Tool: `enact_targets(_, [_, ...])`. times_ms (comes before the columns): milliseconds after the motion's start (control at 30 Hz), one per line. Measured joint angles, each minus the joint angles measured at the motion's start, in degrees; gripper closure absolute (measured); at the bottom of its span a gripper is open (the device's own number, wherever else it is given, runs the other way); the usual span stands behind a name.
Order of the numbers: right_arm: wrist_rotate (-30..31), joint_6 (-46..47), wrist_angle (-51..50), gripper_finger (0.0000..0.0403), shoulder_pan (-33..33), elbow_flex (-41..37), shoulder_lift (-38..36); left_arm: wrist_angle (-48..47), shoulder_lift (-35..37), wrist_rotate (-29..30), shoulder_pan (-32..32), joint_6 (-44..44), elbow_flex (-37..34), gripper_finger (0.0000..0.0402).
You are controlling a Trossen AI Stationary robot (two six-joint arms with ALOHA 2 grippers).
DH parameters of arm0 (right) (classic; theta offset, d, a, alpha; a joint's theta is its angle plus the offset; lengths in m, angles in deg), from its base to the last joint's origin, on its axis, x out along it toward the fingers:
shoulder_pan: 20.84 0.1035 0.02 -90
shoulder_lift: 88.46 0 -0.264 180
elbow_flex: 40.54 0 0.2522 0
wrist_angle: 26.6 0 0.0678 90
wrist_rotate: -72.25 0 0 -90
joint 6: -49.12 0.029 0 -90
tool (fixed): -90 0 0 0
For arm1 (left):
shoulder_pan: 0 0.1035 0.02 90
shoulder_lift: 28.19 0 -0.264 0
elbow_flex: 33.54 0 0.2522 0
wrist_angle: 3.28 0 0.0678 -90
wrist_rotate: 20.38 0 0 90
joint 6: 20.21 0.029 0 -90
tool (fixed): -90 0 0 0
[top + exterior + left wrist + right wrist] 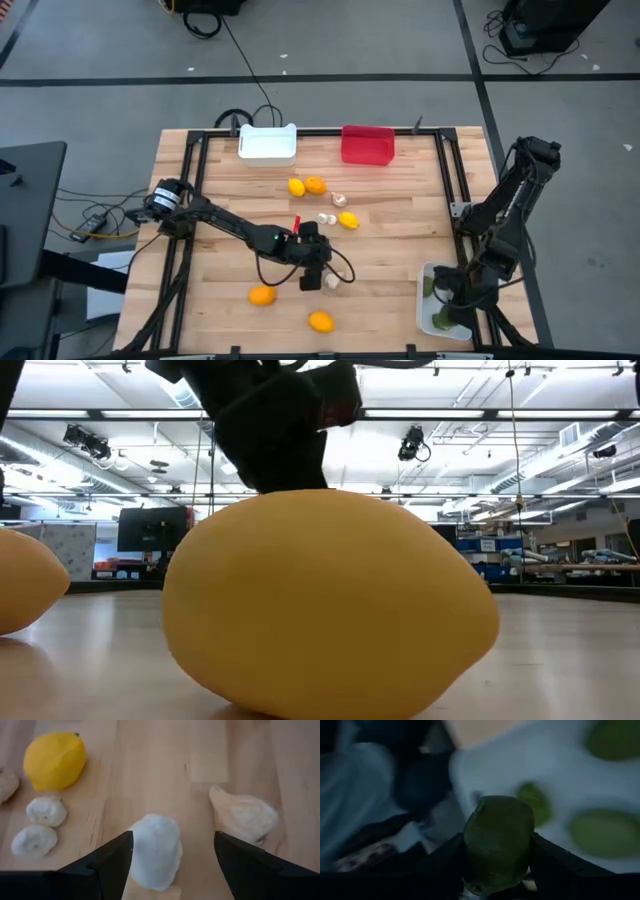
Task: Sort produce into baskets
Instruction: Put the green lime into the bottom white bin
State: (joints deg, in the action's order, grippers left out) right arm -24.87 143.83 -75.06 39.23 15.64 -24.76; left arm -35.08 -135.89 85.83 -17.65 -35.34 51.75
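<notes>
Garlic bulb point(155, 851) between part-open left gripper point(172, 862): may tip sideways when pinched. Green fruit point(497, 840) being released from right gripper point(495, 862) over white basket point(427, 318): could bounce out.

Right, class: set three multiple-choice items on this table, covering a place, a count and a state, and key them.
1. The red basket stands:
A) beside a white basket at the table's edge
B) at the table's middle
C) under the left arm

2. White baskets on the table:
A) none
B) one
C) two

3. The right gripper is:
A) open, empty
B) letting go of a dark green fruit
C) shut on a yellow fruit

Key:
1 A: the red basket sits next to a white basket along one edge.
2 C: a second white basket lies beneath the right arm.
3 B: the right gripper is letting go of the dark green fruit between its fingers.
</notes>
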Motion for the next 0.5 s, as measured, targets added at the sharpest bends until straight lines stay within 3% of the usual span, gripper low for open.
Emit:
enact_targets(133, [-1.0, 5.2, -6.4, 0.0195, 0.1, 0.0, 0.0, 1.2, 0.0, 0.3, 0.0, -0.3, 0.0, 0.0119])
enact_targets(333, [-1.4, 5.3, -6.1, 0.0194, 0.1, 0.0, 0.0, 2.9, 0.0, 0.4, 0.0, -0.7, 0.0, 0.0119])
enact_targets(500, [4.2, 3.6, -7.6, 0.0194, 0.1, 0.0, 0.0, 5.2, 0.0, -0.1, 0.0, -2.0, -0.1, 0.0119])
